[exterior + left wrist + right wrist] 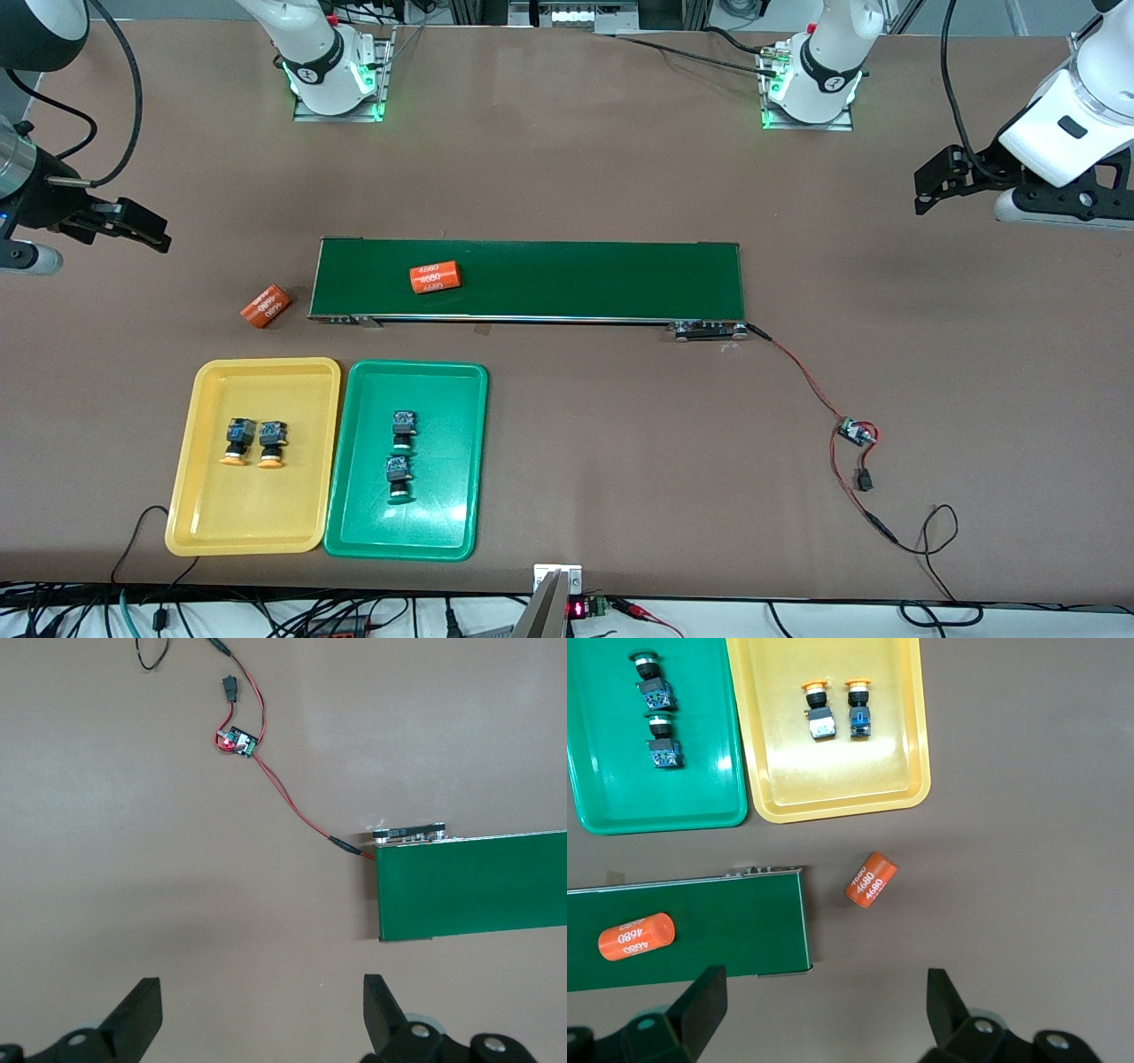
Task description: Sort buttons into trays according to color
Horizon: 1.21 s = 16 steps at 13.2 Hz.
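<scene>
Lowest in the front view, in its lower left part, two shallow rectangular plastic trays lie side by side on the brown table (620, 461). The yellow tray (204, 514) holds the two yellow-orange-capped push-button switches (237, 440) (271, 443), close together. The green tray (461, 514), just beside it toward the left arm's end, holds the two green-capped push-button switches (403, 429) (398, 477), one nearer the camera than the other.

Higher in the frame, a small circuit board on red and black wires (856, 431) lies at lower right. At the centre stretches the long dark-green conveyor belt (576, 279), with an orange cylinder printed "4680" (435, 276) lying on it. A second orange "4680" cylinder (266, 306) lies on the table just off the belt's end.

At the frame's right edge the left hand (937, 186) hangs over bare table, released, fingers apart. At the left edge the right hand (133, 226) hangs likewise, released and empty.
</scene>
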Motion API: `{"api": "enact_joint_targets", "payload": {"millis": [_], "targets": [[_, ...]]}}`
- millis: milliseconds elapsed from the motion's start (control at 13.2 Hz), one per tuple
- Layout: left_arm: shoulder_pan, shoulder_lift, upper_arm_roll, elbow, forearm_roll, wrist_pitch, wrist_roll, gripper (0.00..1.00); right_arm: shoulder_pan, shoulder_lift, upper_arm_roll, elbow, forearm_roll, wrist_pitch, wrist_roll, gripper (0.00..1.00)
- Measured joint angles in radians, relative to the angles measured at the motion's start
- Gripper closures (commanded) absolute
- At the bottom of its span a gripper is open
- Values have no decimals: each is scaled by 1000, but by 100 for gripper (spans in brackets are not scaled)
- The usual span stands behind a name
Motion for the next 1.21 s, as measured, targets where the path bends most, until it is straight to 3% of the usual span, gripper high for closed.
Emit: {"api": "enact_joint_targets", "payload": {"millis": [1213], "targets": [[0,0,0,0,0,0,0,0,-1,-2,-2,10,1,-42,-1,0]]}}
